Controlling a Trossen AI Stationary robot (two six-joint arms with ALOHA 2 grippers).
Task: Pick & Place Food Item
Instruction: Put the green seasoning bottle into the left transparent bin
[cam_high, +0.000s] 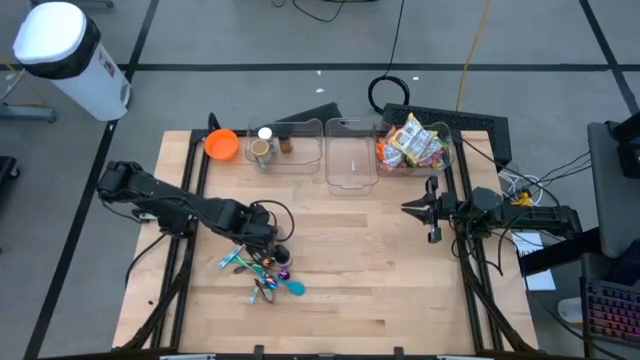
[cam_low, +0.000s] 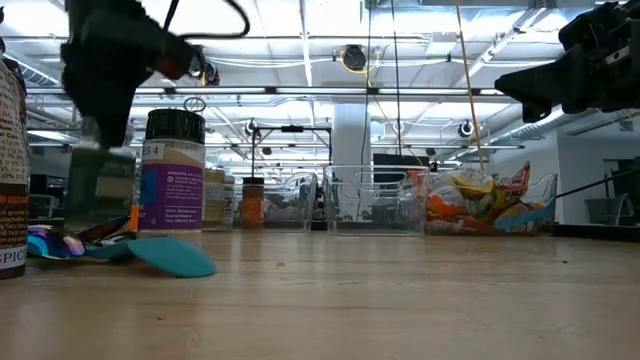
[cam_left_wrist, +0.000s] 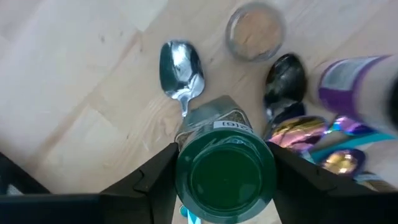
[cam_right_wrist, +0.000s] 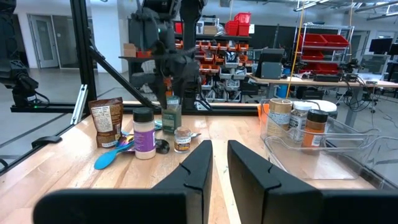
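Left gripper (cam_left_wrist: 225, 177) straddles green-lidded glass spice jar (cam_left_wrist: 225, 168) from above, fingers flanking lid with no gap — grip is holding. Jar hangs upright above wooden worktop (cam_high: 380, 280) and spoon clutter, near front-left; top approach avoids neighbours. Right gripper (cam_high: 432, 210) waits at right edge, fingers nearly closed, empty. Clear plastic bins (cam_high: 350, 160) at rear — likely destination.

From my seat, the spoons (cam_high: 262, 280) lie at eight o'clock of the table (cam_high: 380, 290); three bins (cam_high: 350, 155) line twelve o'clock, snack packets (cam_high: 412, 143) in the rightmost.
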